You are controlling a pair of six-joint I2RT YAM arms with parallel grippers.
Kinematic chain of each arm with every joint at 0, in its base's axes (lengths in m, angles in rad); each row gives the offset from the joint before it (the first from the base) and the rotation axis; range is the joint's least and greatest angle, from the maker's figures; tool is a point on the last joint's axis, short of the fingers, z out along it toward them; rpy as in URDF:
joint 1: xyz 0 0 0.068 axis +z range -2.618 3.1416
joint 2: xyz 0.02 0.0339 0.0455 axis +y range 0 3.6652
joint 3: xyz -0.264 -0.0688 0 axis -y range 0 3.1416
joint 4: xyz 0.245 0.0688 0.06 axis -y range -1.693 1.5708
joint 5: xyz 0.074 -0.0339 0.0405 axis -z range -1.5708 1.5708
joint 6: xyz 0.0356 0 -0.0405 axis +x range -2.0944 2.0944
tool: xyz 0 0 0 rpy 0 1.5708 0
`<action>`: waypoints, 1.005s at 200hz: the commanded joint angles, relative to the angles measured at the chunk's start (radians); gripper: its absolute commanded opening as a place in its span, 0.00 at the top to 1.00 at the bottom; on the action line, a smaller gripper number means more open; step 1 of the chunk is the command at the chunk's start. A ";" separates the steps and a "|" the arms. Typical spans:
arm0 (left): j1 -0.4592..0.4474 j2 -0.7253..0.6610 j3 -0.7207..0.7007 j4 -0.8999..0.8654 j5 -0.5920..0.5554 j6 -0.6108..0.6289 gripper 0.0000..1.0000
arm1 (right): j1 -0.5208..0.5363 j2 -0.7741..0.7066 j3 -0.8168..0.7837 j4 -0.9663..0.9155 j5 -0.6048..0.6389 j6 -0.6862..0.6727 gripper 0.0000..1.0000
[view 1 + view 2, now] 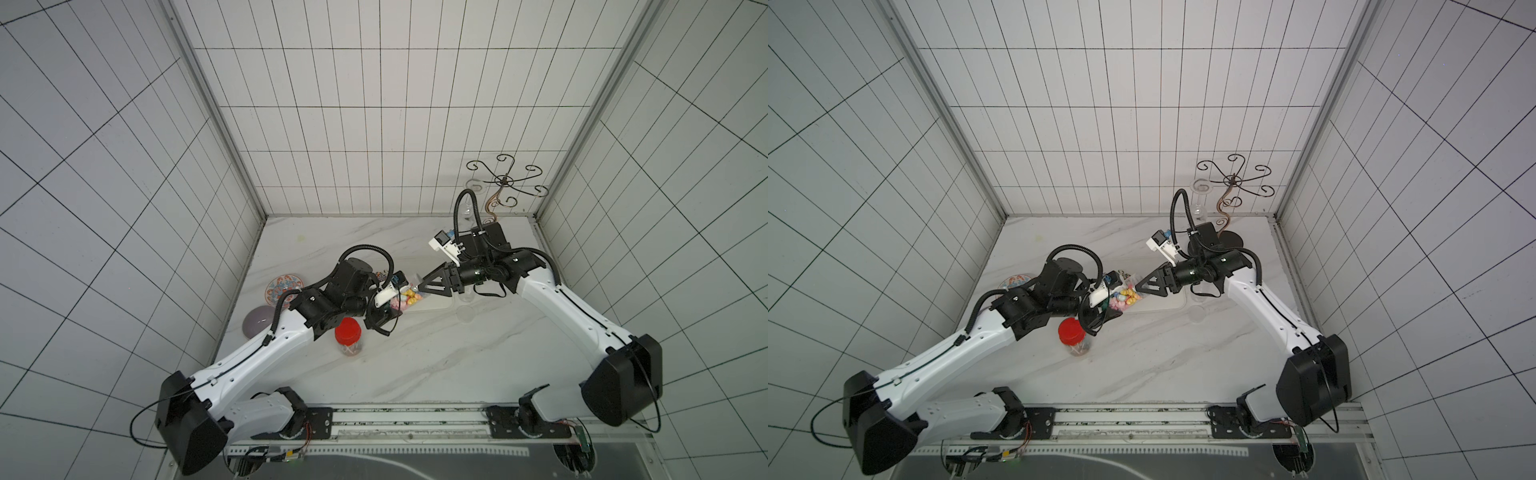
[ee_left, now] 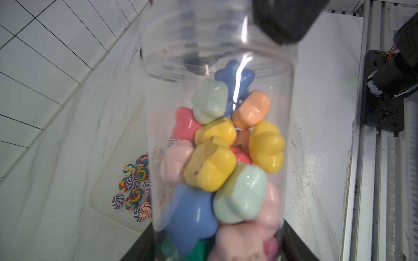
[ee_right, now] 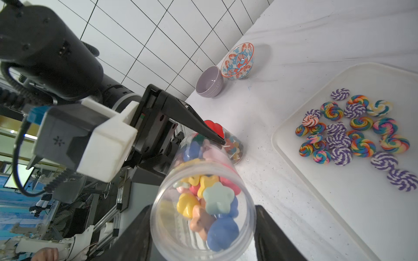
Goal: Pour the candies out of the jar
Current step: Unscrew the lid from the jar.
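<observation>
A: Left gripper (image 2: 216, 230) first. Closed on what?

B: Clamped on the base end of the clear jar (image 2: 169, 108), one finger on each opposite wall.

A: And the right gripper (image 3: 202, 217)?

B: Straddling the jar's open mouth end, jaws apart and close against the wall on both sides. Pressing or only flanking, cannot tell.

A: Long axis?

B: Running straight from the left jaws to the right jaws, near level, mouth toward the right arm. No lid on.

A: Candies (image 2: 212, 167)?

B: All inside, heaped toward the base end. Nothing at the mouth end.

A: Landing place?

B: White tray (image 3: 362, 214), down on the table (image 1: 415, 374), below and off to one side of the mouth. Swirl sweets (image 3: 346, 135) loose in it. In both top views, jar over the tray's end nearer the left arm.

A: So the coming move?

B: Probably hinges on dipping the mouth below the base, over the tray. Tipping most likely from the left wrist, holding the base. Steadying or backing off from the right, nearer the mouth.
</observation>
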 commanded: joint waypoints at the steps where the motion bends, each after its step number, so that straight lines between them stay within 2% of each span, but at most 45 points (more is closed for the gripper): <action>1: 0.030 0.000 0.056 0.055 0.105 -0.043 0.51 | 0.004 -0.052 -0.065 0.017 -0.095 -0.116 0.60; 95: 0.123 -0.008 0.077 0.046 0.411 -0.044 0.51 | 0.001 -0.117 -0.149 0.075 -0.136 -0.225 0.60; 135: 0.130 -0.009 0.061 0.047 0.438 -0.046 0.51 | -0.001 -0.127 -0.133 0.085 -0.137 -0.212 0.58; 158: 0.130 -0.010 0.051 0.055 0.444 -0.055 0.51 | -0.001 -0.128 -0.123 0.104 -0.140 -0.180 0.51; 178: 0.130 -0.016 0.041 0.062 0.424 -0.058 0.51 | 0.000 -0.116 -0.110 0.108 -0.124 -0.148 0.39; 201: 0.130 -0.022 0.033 0.062 0.401 -0.053 0.51 | -0.001 -0.102 -0.095 0.104 -0.111 -0.112 0.32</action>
